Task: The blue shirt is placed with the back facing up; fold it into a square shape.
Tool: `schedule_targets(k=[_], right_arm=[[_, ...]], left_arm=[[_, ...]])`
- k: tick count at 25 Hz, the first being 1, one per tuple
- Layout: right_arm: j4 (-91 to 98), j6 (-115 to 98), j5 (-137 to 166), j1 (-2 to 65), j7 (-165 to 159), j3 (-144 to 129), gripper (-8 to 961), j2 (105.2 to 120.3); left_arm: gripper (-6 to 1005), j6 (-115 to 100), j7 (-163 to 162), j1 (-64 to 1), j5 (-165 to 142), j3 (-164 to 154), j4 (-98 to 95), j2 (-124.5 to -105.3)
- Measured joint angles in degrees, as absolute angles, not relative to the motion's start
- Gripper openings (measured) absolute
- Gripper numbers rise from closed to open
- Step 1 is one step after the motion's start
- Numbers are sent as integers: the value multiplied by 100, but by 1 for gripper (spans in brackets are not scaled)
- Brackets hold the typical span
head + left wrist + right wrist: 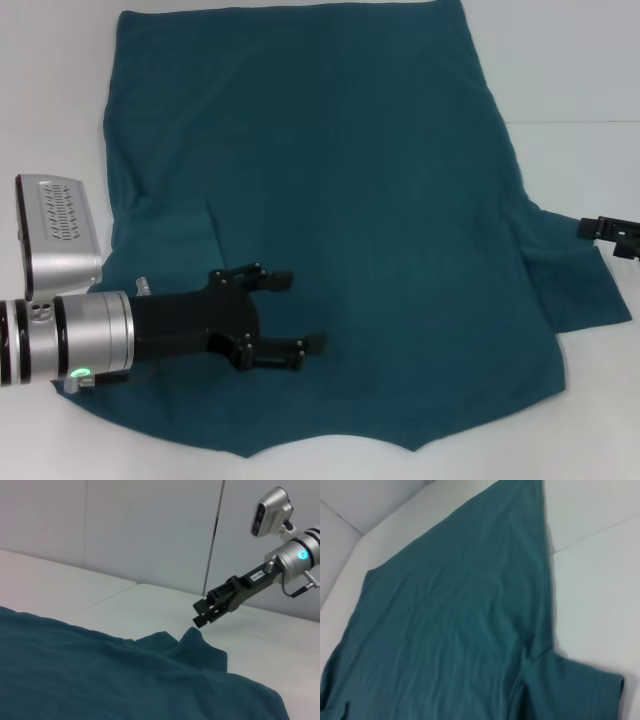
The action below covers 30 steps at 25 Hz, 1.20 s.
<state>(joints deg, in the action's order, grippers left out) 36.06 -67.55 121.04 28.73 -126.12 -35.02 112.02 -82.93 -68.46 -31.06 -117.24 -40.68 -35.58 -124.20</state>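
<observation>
Here, blue shirt (340,230) spread on white table (580,70), left gripper (290,315) jaws spread, right gripper (612,232) jaws unclear.

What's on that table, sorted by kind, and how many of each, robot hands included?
Shirts: 1, the blue shirt, spread flat on the white table.
Grippers: 2, the left gripper open over the shirt, the right gripper at the edge of the shirt's sleeve.
Total: 3.
</observation>
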Motion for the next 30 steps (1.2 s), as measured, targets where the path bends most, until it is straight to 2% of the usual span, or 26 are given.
schedule_targets(k=[9, 19, 30], right_arm=[[3529, -6463, 12116, 2972, -12637, -3757, 907, 11337], [3199, -6152, 12118, 3128, -12591, -3762, 907, 11379], [3191, -6128, 12114, 3131, -12518, -3745, 569, 11408]], left_arm=[[949, -8268, -6859, -3120, -11730, -4070, -3564, -12419], [949, -8261, -6859, -3110, -11729, -4058, -3563, -12419], [949, -8209, -6840, -3091, -11724, -4025, -3558, -12419]])
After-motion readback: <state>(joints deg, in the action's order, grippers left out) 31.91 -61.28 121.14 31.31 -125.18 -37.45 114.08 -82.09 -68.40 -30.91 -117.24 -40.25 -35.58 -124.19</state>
